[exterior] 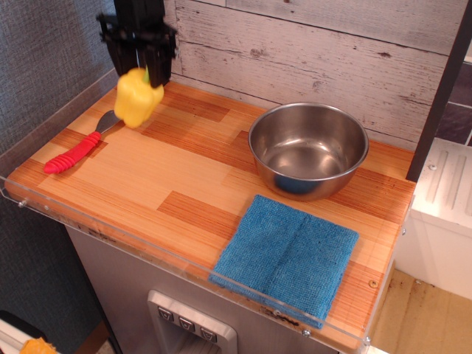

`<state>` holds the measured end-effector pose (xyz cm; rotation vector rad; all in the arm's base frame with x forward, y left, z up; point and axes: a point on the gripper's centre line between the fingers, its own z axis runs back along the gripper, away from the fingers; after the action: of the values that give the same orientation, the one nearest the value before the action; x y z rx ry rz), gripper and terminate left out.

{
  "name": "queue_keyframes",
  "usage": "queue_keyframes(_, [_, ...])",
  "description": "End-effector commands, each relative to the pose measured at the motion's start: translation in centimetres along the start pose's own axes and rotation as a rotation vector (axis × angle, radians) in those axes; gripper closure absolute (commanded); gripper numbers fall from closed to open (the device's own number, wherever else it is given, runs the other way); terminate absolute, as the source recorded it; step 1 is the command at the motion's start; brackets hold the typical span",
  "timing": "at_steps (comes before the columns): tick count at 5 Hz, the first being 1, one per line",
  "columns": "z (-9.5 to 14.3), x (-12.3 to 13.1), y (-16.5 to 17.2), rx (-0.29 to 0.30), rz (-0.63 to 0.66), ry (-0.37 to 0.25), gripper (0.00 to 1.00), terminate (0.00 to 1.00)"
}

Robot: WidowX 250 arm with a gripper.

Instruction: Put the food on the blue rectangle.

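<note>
The yellow bell pepper (137, 97) hangs above the back left corner of the wooden table, lifted off the surface. My black gripper (144, 68) is right above it, shut on its stem end, and looks blurred with motion. The blue cloth (287, 255) lies flat at the front right of the table, far from the pepper and in front of the steel bowl.
A steel bowl (308, 149) stands at the back right. A red-handled spork (75, 151) lies at the left, just below the pepper. A clear acrylic rim (110, 237) runs along the table's front edge. A plank wall is behind.
</note>
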<state>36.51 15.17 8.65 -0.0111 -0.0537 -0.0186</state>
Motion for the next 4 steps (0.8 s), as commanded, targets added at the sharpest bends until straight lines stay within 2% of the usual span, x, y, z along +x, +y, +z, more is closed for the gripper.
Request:
queue_keyframes(1, [6.1,0.4,-5.7,-0.050,-0.130,-0.126,1.00,0.00])
queue_keyframes(2, [6.9,0.1,-10.1,-0.076,-0.227,-0.149,1.00,0.00])
queue_keyframes(3, [7.6,-1.7,-14.8,-0.098,-0.342,-0.169,1.00,0.00])
queue_keyframes(4, [8.3,-4.5,-17.1,-0.111,-0.406,-0.174,1.00,0.00])
